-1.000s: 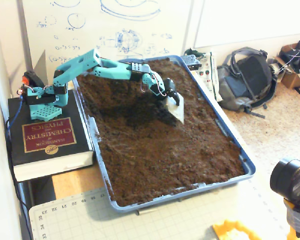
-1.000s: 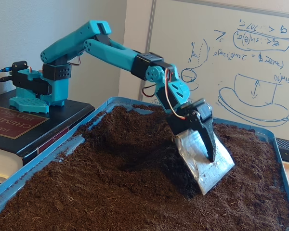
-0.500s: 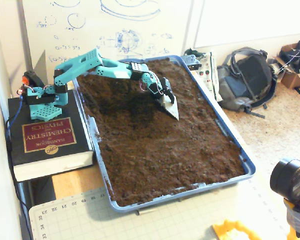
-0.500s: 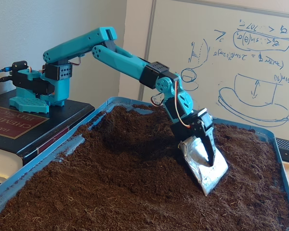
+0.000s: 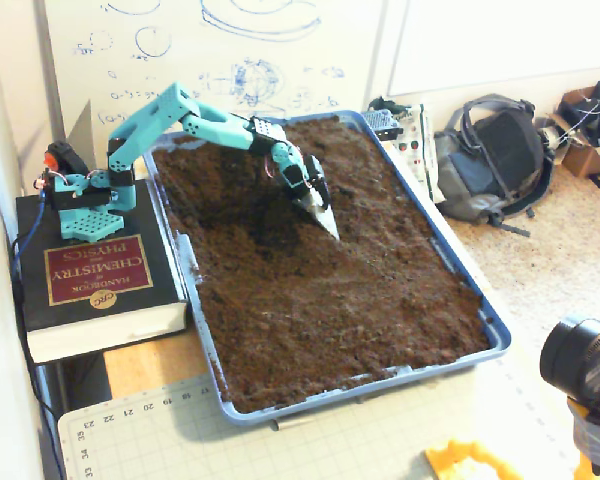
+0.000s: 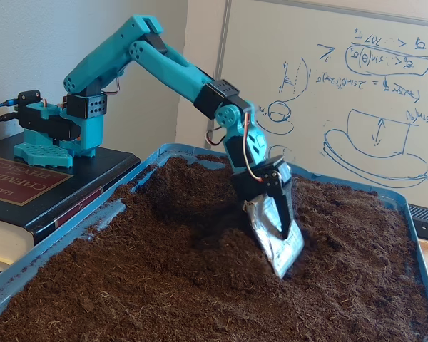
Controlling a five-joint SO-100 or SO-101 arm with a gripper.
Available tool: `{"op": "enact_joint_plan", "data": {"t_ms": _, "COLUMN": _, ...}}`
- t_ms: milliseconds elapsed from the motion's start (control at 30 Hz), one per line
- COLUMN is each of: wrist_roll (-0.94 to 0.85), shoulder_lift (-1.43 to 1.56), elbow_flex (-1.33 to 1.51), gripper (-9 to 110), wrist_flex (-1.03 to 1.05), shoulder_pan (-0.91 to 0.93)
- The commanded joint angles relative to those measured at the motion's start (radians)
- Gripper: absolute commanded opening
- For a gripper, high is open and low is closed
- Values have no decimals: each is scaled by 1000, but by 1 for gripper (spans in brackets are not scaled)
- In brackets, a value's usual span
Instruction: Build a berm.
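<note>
A blue tray [image 5: 495, 342] is filled with loose dark brown soil [image 5: 320, 300]. The teal arm reaches over it from its base on a book. My gripper [image 5: 328, 225] carries a silver, blade-like scoop, and its tip is pressed into the soil near the tray's middle. In the side fixed view the gripper [image 6: 285, 258] points steeply down, with its black finger lying flat against the silver blade. The soil is dug out a little lower behind and left of the scoop [image 6: 192, 189]. This is a broad hollow, not a sharp berm. The front soil [image 6: 164, 292] is flatter.
The arm's base stands on a thick black and red book [image 5: 95, 272] left of the tray. A cutting mat [image 5: 140, 430] lies in front. A backpack [image 5: 495, 160] and boxes sit on the floor to the right. A camera [image 5: 585, 362] is at the front right, and a whiteboard [image 6: 357, 85] stands behind.
</note>
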Motion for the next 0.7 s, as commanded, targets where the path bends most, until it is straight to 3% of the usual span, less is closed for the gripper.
{"op": "enact_joint_plan", "data": {"t_ms": 0, "wrist_roll": -9, "shoulder_lift": 120, "elbow_flex": 49, "gripper": 0, "wrist_flex": 15, "shoulder_pan": -8}}
{"op": "enact_joint_plan", "data": {"t_ms": 667, "wrist_roll": 49, "shoulder_lift": 512, "elbow_flex": 67, "gripper": 0, "wrist_flex": 5, "shoulder_pan": -3}}
